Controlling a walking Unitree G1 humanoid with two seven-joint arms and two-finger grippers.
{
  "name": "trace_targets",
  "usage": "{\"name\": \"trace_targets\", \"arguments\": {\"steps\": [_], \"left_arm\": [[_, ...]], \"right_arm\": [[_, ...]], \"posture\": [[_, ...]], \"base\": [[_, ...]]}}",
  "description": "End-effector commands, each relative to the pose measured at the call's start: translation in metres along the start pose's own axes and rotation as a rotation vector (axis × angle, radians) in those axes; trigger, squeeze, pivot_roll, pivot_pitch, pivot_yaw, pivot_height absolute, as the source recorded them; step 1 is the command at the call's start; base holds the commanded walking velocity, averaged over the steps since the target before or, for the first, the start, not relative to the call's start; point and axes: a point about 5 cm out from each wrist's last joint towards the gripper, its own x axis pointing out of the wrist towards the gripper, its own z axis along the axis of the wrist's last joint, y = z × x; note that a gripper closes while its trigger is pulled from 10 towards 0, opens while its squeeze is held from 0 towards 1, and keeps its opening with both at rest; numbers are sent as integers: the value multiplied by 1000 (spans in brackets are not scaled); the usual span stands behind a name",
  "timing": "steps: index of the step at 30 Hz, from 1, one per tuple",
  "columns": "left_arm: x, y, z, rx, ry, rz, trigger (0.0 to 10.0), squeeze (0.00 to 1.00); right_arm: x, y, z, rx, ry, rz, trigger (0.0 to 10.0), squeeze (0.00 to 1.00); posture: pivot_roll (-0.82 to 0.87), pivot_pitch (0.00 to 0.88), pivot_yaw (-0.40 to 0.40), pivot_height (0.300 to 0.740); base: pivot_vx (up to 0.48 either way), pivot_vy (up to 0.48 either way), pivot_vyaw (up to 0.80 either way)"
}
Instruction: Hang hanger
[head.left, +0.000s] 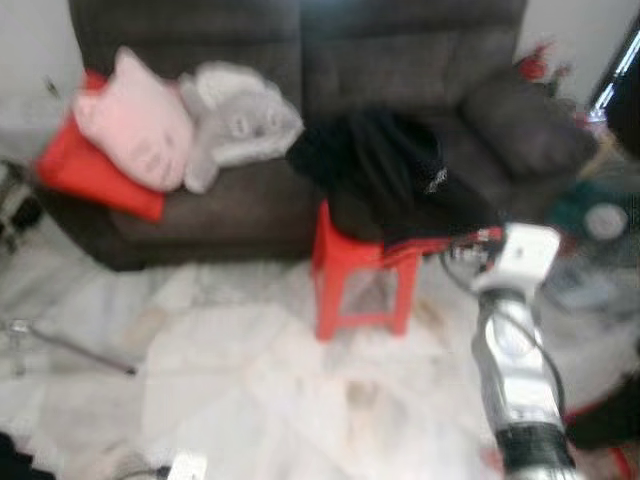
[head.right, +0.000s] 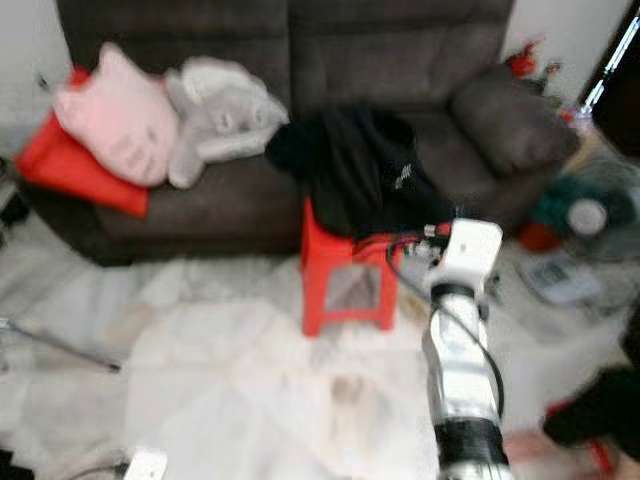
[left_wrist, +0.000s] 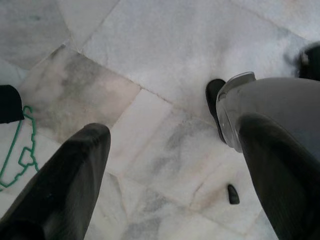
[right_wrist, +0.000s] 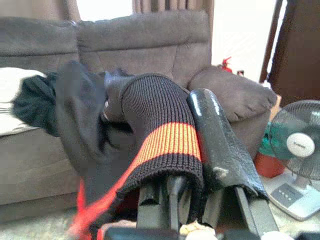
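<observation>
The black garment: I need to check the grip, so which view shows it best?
The right wrist view: the right gripper is shut on the black garment. Both eye views show it blurred, draped over the red stool.

The robot's silver right arm (head.right: 458, 350) is reaching forward from five o'clock toward the middle of the head view. Its white wrist block (head.right: 470, 250) is sitting at the far end. The right gripper (right_wrist: 195, 165) with two long black fingers is squeezing tight on a black knit cuff with an orange stripe (right_wrist: 165, 140). The left gripper (left_wrist: 165, 175) is pointing down, and its two black fingers (left_wrist: 65, 185) are standing wide apart.
</observation>
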Motion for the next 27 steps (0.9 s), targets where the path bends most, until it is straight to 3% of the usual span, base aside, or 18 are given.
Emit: {"name": "trace_targets", "arguments": {"steps": [1, 27], "left_arm": [[-2, 0, -9, -3, 27, 0, 10000, 0], [-1, 0, -8, 16, 27, -8, 10000, 0]], "right_arm": [[2, 1, 7, -14, -31, 11, 10000, 0], [1, 6, 4, -75, -29, 59, 10000, 0]], "posture": [[-92, 43, 19, 740], [-87, 13, 22, 740]], "base": [[0, 0, 0], [0, 0, 800]]}}
